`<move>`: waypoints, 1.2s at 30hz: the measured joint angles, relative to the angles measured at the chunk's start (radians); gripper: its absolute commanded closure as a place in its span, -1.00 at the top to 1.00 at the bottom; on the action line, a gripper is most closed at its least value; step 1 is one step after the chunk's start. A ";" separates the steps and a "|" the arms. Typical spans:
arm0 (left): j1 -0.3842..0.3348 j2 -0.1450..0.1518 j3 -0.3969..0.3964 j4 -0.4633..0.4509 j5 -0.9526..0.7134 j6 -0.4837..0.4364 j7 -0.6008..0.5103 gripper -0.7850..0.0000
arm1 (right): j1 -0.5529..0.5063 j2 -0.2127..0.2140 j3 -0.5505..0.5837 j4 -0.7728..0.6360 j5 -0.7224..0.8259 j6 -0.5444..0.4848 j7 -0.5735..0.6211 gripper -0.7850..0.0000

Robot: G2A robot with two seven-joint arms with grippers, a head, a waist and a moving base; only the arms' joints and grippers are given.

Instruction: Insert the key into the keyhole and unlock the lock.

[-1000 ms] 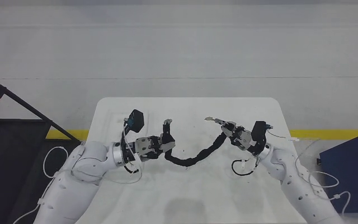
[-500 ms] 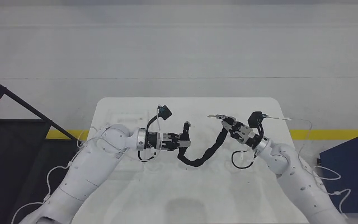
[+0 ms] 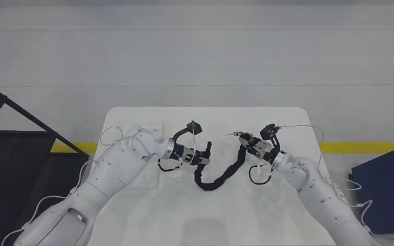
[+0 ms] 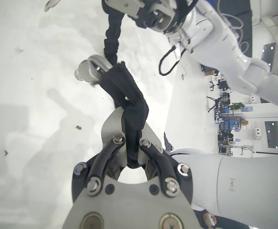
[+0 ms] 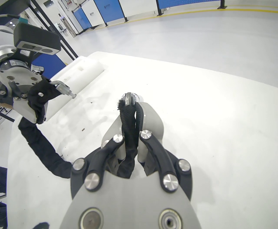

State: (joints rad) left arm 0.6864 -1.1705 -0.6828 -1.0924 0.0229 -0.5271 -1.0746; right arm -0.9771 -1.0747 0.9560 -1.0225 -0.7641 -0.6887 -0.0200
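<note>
A black fabric-sleeved cable lock (image 3: 217, 178) sags in a loop between both arms above the white table (image 3: 277, 203). My left gripper (image 3: 204, 157) (image 4: 130, 121) is shut on one sleeved end, and a silver metal end piece (image 4: 91, 69) (image 5: 65, 89) sticks out past its fingertips. My right gripper (image 3: 245, 142) (image 5: 130, 110) is shut on the other sleeved end, with a round silver metal tip (image 5: 129, 98) showing beyond its fingers. A thin metal piece (image 3: 233, 132) (image 4: 52, 4) projects from the right gripper's end. The two held ends are a short gap apart.
A white foam block (image 5: 82, 71) (image 3: 148, 132) lies at the back left of the table. Loose black and white cables (image 3: 258, 178) hang from the right arm's wrist. Small specks of debris (image 4: 78, 127) dot the tabletop.
My left arm has swung toward the table's middle with its lock end, closing on the right gripper. The right gripper has shifted slightly left. The cable loop hangs slacker.
</note>
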 measured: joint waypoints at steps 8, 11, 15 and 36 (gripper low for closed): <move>-0.065 -0.048 0.070 0.129 0.063 -0.009 0.032 -1.00 | 0.027 -0.024 -0.029 0.061 0.005 0.020 0.029 -1.00; -0.084 -0.063 0.091 0.162 0.082 -0.003 0.025 -1.00 | 0.035 -0.032 -0.036 0.082 0.008 0.020 0.031 -1.00; -0.108 -0.082 0.120 0.196 0.140 0.010 0.039 -1.00 | 0.043 -0.041 -0.042 0.105 0.007 0.017 0.027 -1.00; -0.136 -0.060 0.080 -0.015 0.555 0.029 0.265 1.00 | 0.057 -0.064 -0.045 0.145 -0.048 0.039 0.061 -1.00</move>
State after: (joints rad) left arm 0.5509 -1.2301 -0.6025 -1.1071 0.5783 -0.4978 -0.8093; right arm -0.9203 -1.1388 0.9111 -0.8776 -0.8118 -0.6495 0.0408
